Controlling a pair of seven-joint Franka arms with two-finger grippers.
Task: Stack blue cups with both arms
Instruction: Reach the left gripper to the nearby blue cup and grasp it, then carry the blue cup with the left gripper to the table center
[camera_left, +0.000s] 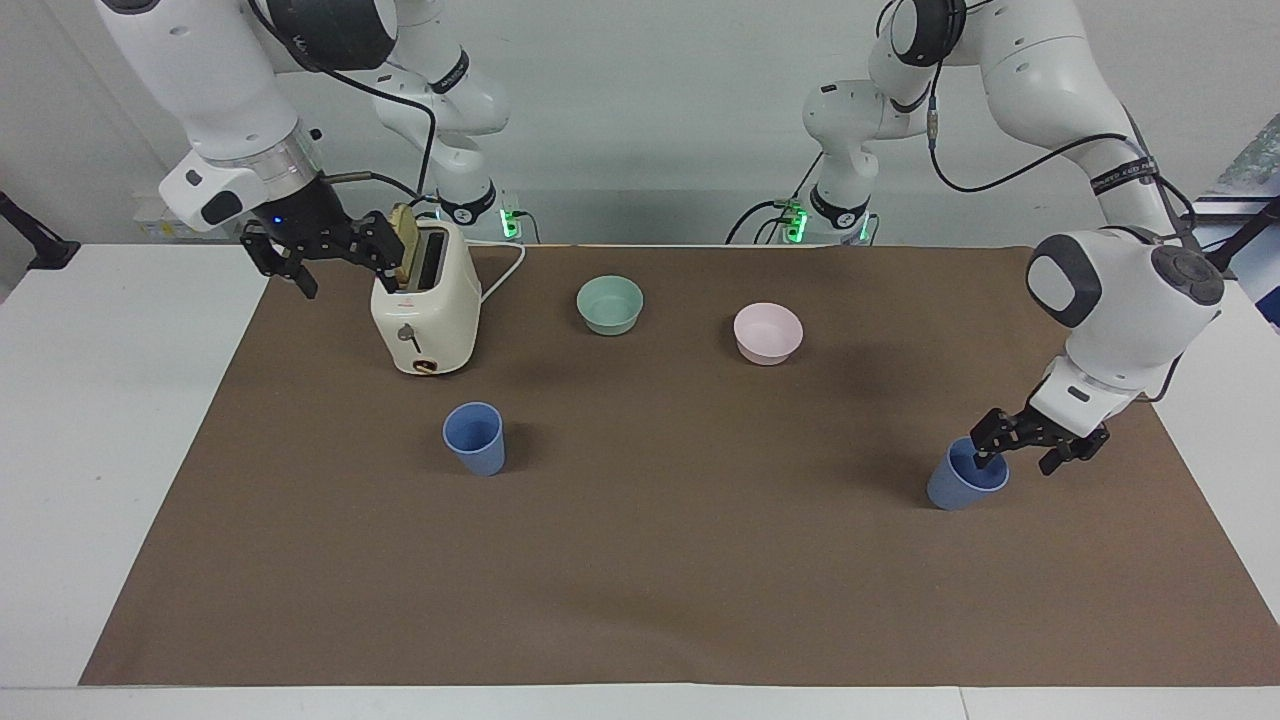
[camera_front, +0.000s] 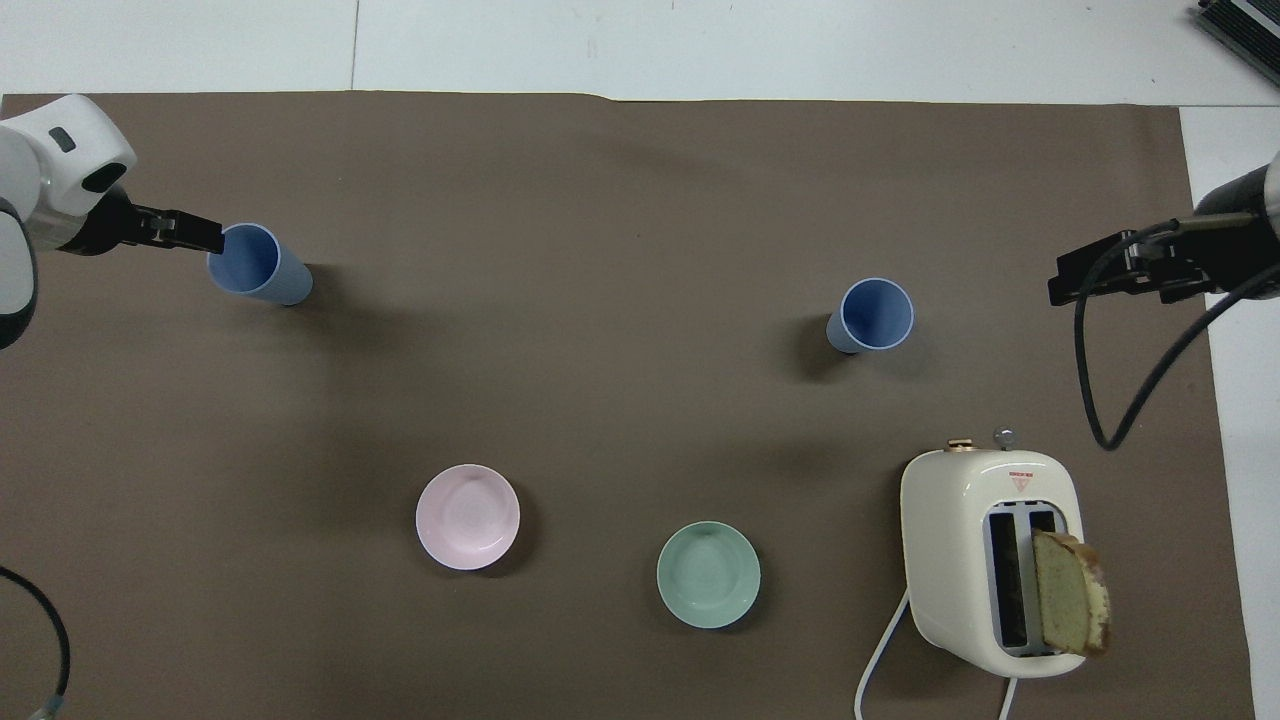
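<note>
Left pincer (camera_left: 1022, 456) is spread wide right at the rim of one blue cup (camera_left: 963, 480), one finger dipped inside, not gripping it. The other blue cup (camera_left: 475, 438) stands on the surface well away, nearer the right pincer (camera_left: 318, 262), which waits released beside the toaster (camera_left: 428, 310).
</note>
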